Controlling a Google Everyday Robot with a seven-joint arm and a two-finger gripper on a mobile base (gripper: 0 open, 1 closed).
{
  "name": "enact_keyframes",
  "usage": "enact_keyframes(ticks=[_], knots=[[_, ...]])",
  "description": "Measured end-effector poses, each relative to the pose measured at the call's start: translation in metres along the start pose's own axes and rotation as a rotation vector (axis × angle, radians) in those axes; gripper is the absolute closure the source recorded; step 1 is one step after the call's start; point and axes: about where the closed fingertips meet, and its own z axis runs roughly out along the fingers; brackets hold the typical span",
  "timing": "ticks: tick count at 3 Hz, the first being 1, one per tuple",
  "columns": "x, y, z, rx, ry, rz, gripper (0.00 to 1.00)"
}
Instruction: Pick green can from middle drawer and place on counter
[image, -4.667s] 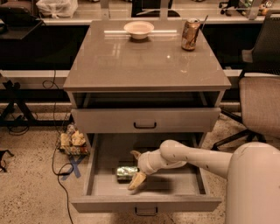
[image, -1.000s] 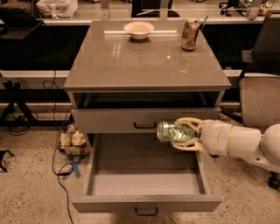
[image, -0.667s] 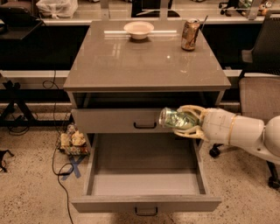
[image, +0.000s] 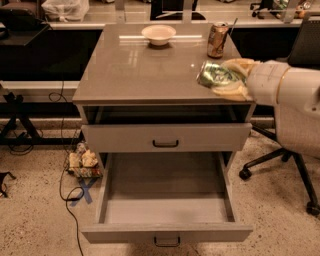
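Note:
The green can (image: 216, 75) lies on its side in my gripper (image: 231, 78), whose pale fingers (image: 239, 64) are shut around it. It hangs just above the right front part of the glossy grey counter (image: 140, 70). My white arm reaches in from the right. The middle drawer (image: 165, 197) stands pulled out below, its flat tray bare, with a small black handle on its front panel.
A white bowl (image: 158, 34) sits at the back middle of the counter. A brown-copper can with a straw (image: 218, 40) stands at the back right, just behind the gripper. The upper drawer front (image: 166, 137) is closed. An office chair (image: 295, 130) stands at the right. Cables and clutter lie on the floor at the left.
The gripper has risen with the green can from in front of the upper drawer to above the counter's right front part. Earlier still it reached down into the drawer at the can.

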Motion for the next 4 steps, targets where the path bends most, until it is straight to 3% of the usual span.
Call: enact_keyframes(ticks=[1,2,3,4], knots=[[0.001,-0.044,0.018,0.026,0.020,0.076,1.00],[0.014,-0.075,0.049,0.002,0.034,0.152,1.00],[0.037,-0.094,0.096,-0.055,0.055,0.235,0.98],[0.059,-0.094,0.122,-0.099,0.088,0.292,0.75]])
